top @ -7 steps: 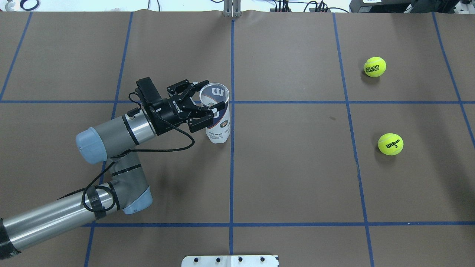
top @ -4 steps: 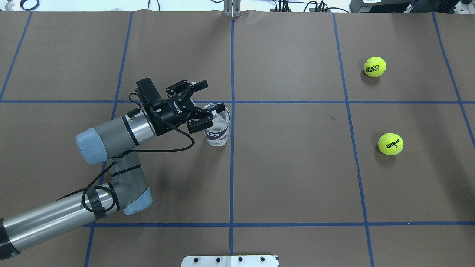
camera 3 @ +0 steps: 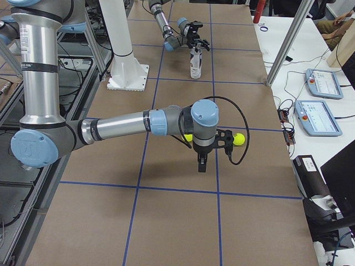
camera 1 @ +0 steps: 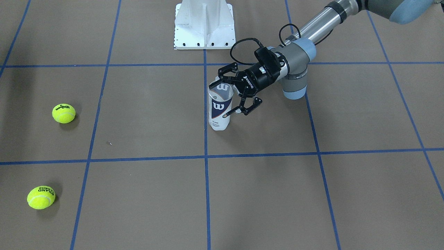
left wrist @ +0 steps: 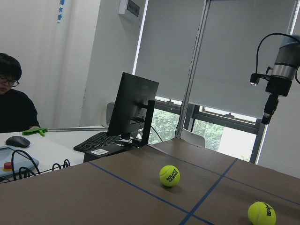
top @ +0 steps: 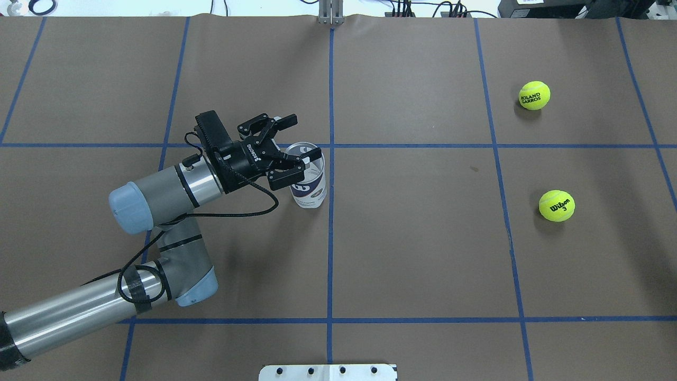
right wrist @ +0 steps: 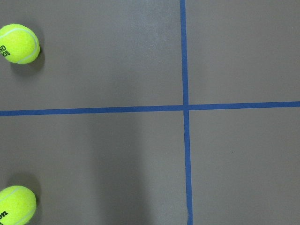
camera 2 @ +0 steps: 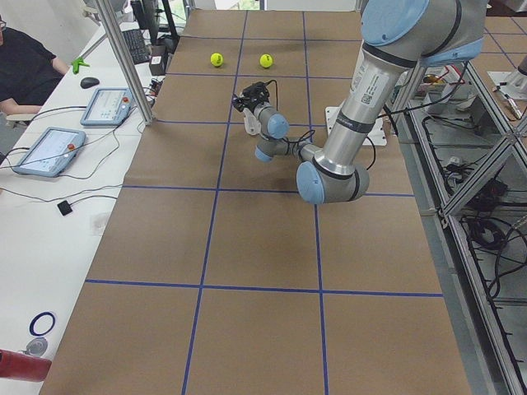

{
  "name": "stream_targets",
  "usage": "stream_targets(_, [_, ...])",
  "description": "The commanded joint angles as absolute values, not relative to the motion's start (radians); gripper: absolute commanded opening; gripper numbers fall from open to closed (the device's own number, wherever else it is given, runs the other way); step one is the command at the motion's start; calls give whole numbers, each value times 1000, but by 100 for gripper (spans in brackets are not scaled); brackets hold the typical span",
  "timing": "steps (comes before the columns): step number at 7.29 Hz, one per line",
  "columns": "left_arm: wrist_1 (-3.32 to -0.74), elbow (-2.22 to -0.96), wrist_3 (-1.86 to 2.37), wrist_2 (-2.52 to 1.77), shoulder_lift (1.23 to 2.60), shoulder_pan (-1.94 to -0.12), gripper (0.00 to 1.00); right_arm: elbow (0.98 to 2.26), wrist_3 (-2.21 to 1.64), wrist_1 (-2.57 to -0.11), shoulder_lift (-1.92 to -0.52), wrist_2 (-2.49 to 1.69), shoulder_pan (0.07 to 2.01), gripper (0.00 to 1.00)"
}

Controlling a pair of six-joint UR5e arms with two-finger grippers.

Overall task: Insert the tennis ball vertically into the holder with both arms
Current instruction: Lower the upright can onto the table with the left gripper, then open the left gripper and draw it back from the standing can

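The clear holder (top: 309, 182) (camera 1: 219, 107) stands upright on the brown table, its open mouth up and its "W" label showing. My left gripper (top: 302, 138) (camera 1: 235, 91) is open beside its top, one finger on each side of the rim; whether they touch it I cannot tell. Two yellow tennis balls lie far to the right: the Roland Garros one (top: 534, 95) (right wrist: 18, 43) and the Wilson one (top: 556, 205) (right wrist: 14, 206). My right gripper (camera 3: 201, 164) hangs pointing down above the table beyond the two balls, away from the holder; whether it is open or shut does not show.
The white base pedestal (camera 1: 203, 24) stands behind the holder. Blue tape lines (top: 330, 238) grid the table. A person (camera 2: 25, 70) sits at the side bench with tablets (camera 2: 49, 150), a monitor (left wrist: 136, 108) and cables.
My left gripper opened and let go of the holder. The holder still stands in the same spot on the table. The arm barely moved.
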State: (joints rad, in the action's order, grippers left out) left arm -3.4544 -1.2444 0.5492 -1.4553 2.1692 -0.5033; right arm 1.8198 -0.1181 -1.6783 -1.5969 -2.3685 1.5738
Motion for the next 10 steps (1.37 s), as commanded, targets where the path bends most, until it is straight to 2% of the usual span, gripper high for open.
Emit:
stream_targets(1, [-3450, -1259, 552, -1456, 2168, -505, 99, 1821, -120, -1678, -1597, -2368, 1574, 99])
stream_targets(4, [-3386, -1400, 563, -1465, 2116, -517, 99, 1827, -120, -1678, -1597, -2370, 1574, 99])
stream_targets(6, [-3208, -1617, 563, -1579, 1972, -555, 99, 1827, -120, -1678, -1597, -2370, 1574, 99])
stream_targets(7, [-3208, -1640, 563, -1594, 1909, -564, 99, 1827, -120, -1680, -1597, -2370, 1574, 99])
stream_targets(10, [-3203, -1634, 561, -1620, 1832, -581, 99, 1828, -118, -1677, -1589, -2359, 1572, 99])
